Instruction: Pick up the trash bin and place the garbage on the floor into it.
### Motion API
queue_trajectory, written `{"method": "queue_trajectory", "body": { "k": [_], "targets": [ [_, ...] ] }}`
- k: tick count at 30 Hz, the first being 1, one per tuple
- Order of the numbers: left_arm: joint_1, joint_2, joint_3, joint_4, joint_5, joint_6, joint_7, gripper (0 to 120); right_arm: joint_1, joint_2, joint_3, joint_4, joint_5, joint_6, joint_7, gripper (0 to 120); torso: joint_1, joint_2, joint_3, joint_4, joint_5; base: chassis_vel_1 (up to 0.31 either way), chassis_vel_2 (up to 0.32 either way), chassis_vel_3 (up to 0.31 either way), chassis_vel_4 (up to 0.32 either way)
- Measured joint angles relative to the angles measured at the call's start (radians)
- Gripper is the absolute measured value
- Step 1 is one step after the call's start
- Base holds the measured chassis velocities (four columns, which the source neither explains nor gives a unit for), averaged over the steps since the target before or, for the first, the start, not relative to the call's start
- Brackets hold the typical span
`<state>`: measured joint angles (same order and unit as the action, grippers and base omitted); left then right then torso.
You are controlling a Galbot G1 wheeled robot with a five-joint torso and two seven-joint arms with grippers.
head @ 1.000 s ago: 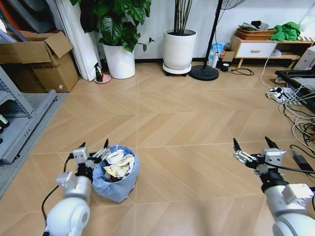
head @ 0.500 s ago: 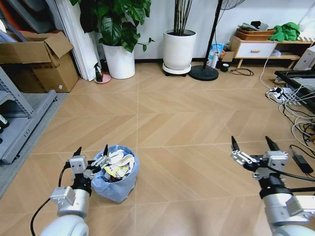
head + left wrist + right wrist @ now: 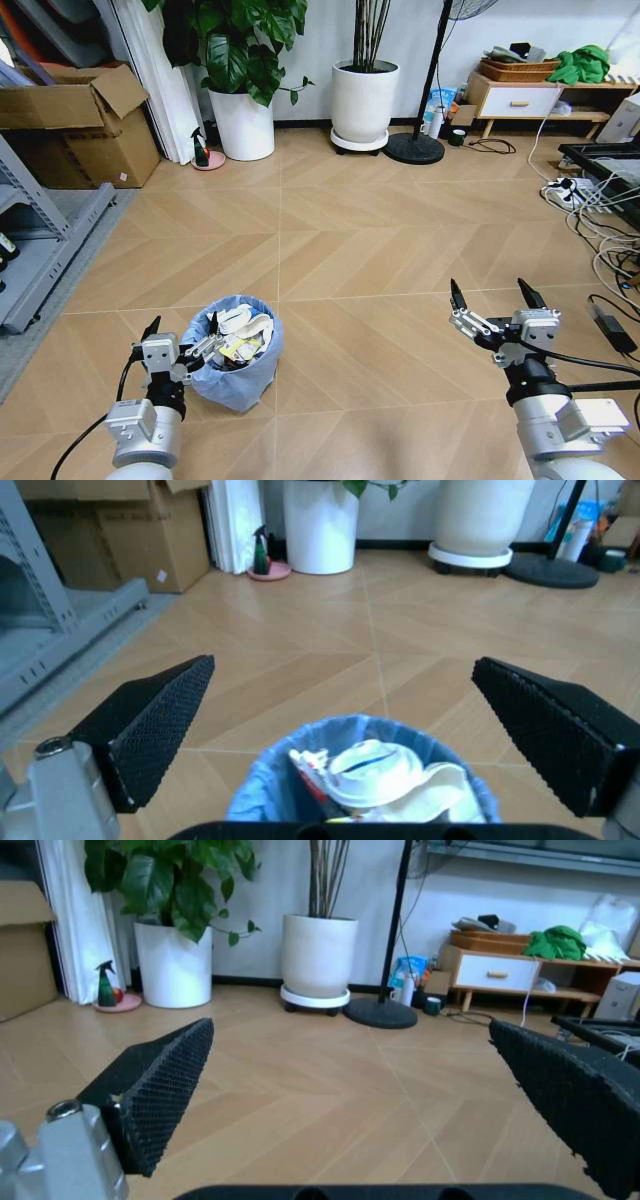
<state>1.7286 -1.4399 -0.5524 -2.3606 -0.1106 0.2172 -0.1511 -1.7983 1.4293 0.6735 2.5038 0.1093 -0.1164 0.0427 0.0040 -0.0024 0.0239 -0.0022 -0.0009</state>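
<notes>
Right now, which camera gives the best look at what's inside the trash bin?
The left wrist view: the trash bin sits close, between the open left gripper fingers, with white paper and a lid plainly visible inside. The head view shows the whole bin but smaller. The right wrist view looks toward the plant pots instead.

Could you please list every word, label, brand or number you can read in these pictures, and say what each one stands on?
None can be read.
White sticker on the cardboard box: too small to read.
Blue-white packaging beside the fan stand base: print blurred.
Wrappers in the trash bin: markings show on the garbage, but no legible text.
</notes>
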Motion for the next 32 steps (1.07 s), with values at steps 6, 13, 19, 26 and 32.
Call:
{"method": "queue_trajectory", "body": {
  "k": [6,13,19,26,32],
  "targets": [
    [-0.014,-0.006,0.029,0.000,-0.020,0.000,-0.015,100,-0.013,-0.006,-0.001,-0.001,0.000,0.001,0.001,100,0.000,0.000,0.000,-0.0001,0.0000,0.000,0.000,0.000,0.000],
    [-0.012,-0.003,0.032,-0.004,-0.019,0.005,-0.011,100,-0.014,-0.011,0.001,-0.002,0.000,0.002,0.004,100,0.000,0.000,0.000,0.0000,0.0001,0.000,0.000,0.000,0.000],
    [-0.012,-0.002,0.032,-0.004,-0.019,0.005,-0.011,100,-0.013,-0.011,0.002,-0.003,0.000,0.002,0.004,100,0.000,0.000,0.000,0.0000,0.0000,0.000,0.000,0.000,0.000],
    [-0.012,-0.002,0.032,-0.004,-0.020,0.006,-0.010,100,-0.013,-0.011,0.003,-0.003,0.001,0.002,0.005,100,0.000,0.000,0.000,0.0000,0.0000,0.000,0.000,0.000,0.000],
    [-0.012,-0.002,0.032,-0.004,-0.020,0.006,-0.010,100,-0.013,-0.011,0.003,-0.004,0.001,0.001,0.005,100,0.000,0.000,0.000,0.0000,0.0000,0.000,0.000,0.000,0.000]
  ]
}}
